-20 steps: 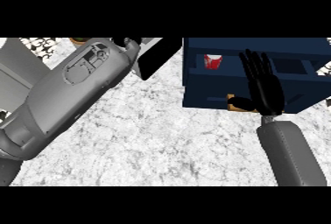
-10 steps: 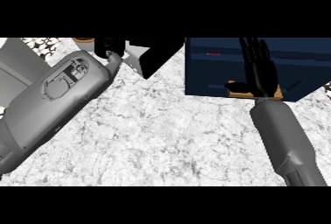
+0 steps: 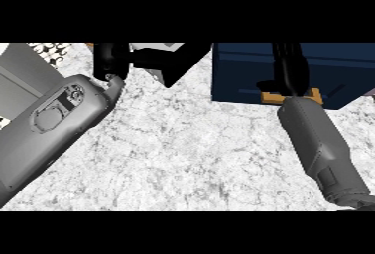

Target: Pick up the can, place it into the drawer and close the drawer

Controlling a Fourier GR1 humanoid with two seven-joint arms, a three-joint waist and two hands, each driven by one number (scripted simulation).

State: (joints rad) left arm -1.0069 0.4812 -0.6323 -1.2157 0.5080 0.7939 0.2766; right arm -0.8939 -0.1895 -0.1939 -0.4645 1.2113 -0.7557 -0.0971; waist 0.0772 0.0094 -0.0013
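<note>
Marble surface (image 3: 190, 149): you have one grey-white speckled top, filling the middle of the head view between the two forearms.
Drawer (image 3: 242, 74): you see one dark blue drawer at upper right, with one orange strip at its near edge beside the right wrist.
Can: you cannot see it anywhere; whether it lies inside the drawer cannot be told.
Right hand (image 3: 289, 67): one black hand lies over the blue drawer, its fingers (image 3: 287, 52) straight and close together, running up out of the view's top; they curl round nothing.
Left hand (image 3: 111, 62): one black hand at upper left, above the wide grey forearm; you cannot tell whether it is spread or curled, since only part of it shows.
Forearms: two, both grey, coming in from below.
</note>
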